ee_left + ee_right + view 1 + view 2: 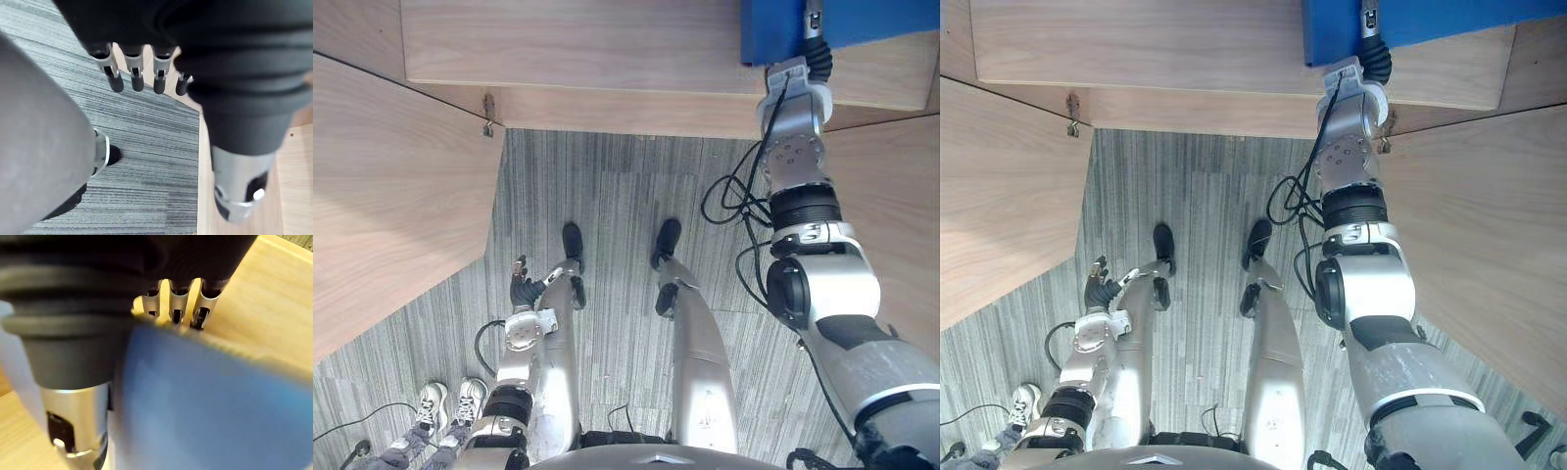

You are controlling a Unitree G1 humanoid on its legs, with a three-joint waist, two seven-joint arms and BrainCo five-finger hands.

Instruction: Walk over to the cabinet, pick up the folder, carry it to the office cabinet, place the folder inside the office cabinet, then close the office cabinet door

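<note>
The blue folder (783,29) rests against the wooden cabinet shelf (578,49) at the top right of the eye views. My right arm reaches up to it, and the dark wrist cover of my right hand (816,54) lies over the folder. In the right wrist view the folder (210,401) runs between the fingers (177,308) on its far side and the thumb (73,431) on its near side, so the hand grips it. The fingertips are hidden behind the folder's edge. My left hand (522,289) hangs low beside me, its fingers (137,78) relaxed and holding nothing.
An open wooden cabinet door (391,215) stands on my left and another (1489,255) on my right, each with a hinge near the shelf. Grey striped carpet (607,196) lies between them. A person's white shoes (450,401) show at the lower left.
</note>
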